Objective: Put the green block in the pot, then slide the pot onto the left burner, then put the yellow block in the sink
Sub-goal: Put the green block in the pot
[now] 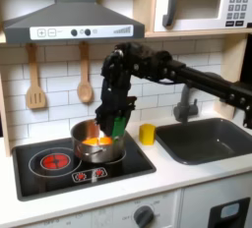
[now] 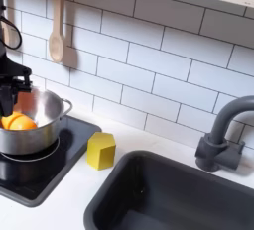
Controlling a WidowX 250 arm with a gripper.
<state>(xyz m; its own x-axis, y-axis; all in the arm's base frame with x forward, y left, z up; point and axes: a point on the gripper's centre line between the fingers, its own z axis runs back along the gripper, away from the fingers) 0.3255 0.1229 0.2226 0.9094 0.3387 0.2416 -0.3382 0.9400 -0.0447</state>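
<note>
In the first exterior view my gripper hangs over the pot's right rim, shut on the green block. The silver pot stands on the right side of the black cooktop, and something orange lies inside it. The left burner is a bare red spiral to the pot's left. Between cooktop and sink, the yellow block stands on the white counter. The dark grey sink lies at the right in both exterior views. In the second exterior view the gripper shows at the left edge above the pot.
The faucet rises behind the sink. Two wooden utensils hang on the tiled wall behind the cooktop. A range hood and microwave sit overhead. My arm reaches in from the first exterior view's right.
</note>
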